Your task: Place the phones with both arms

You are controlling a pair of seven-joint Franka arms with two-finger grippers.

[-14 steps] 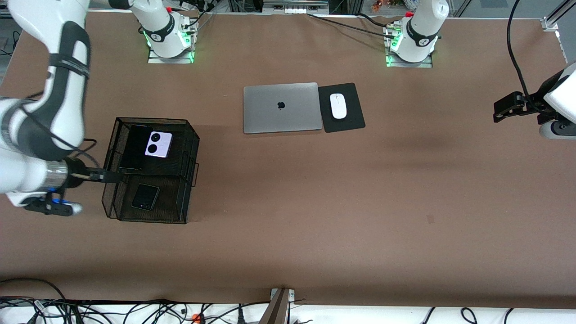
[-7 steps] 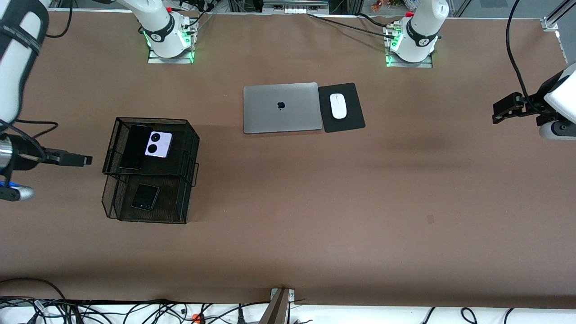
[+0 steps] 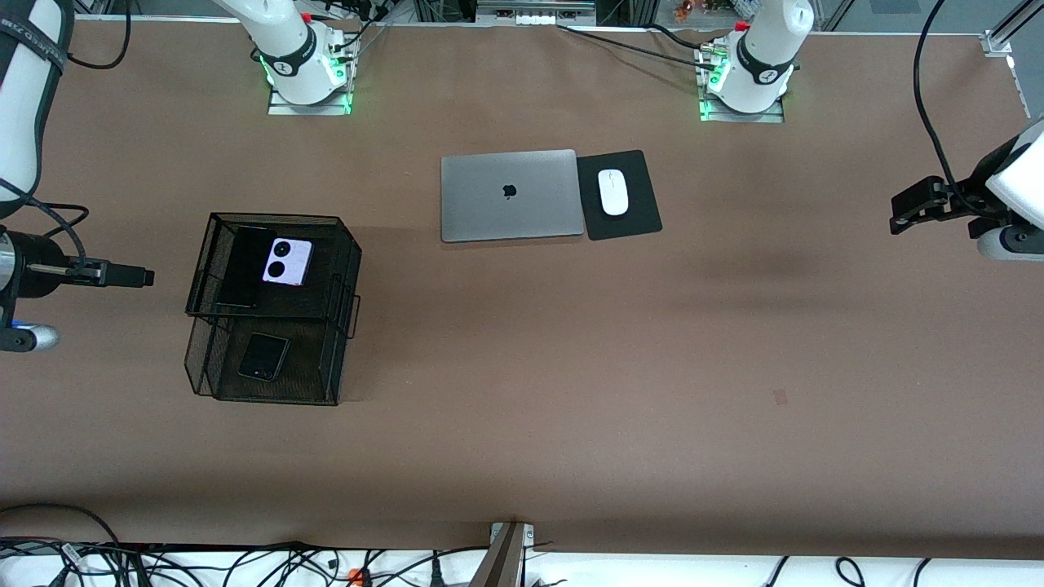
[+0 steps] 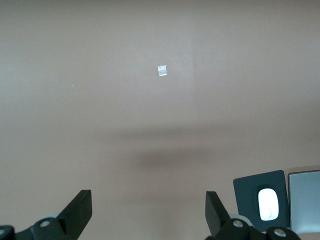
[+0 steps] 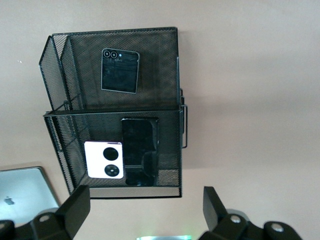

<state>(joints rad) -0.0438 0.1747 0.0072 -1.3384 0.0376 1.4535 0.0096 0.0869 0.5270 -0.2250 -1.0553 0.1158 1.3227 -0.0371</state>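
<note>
Nearest the front camera, at eight o'clock on the brown table: small squarish black phone, flat in the lower tier of a black wire-mesh two-tier rack. Just farther, on the upper tier: long black slab phone with the small squarish lilac-white phone with two black circles close beside it, seemingly touching. Looks like all three phones placed, task at or near its end.

At nine o'clock of the rack, apart from it: right gripper, over bare table, jaws spread wide, holding nothing. At three o'clock of the table, over bare table by the rim: left gripper, likewise spread and empty, waiting.

Toward twelve o'clock, well apart from the rack: closed grey laptop, black mouse pad touching its side, white computer mouse on the pad.

Possible trouble: clipping the rack's raised mesh rim with a low sweep of the right gripper toward three o'clock, jolting the light rack and sliding the upper phones against each other. Also snagging of the arm's loose black cables on the mesh.

Open room: wide bare table from four to seven o'clock and through the middle; tight only between the right gripper and the rack wall, and at the table rim under the left gripper.
</note>
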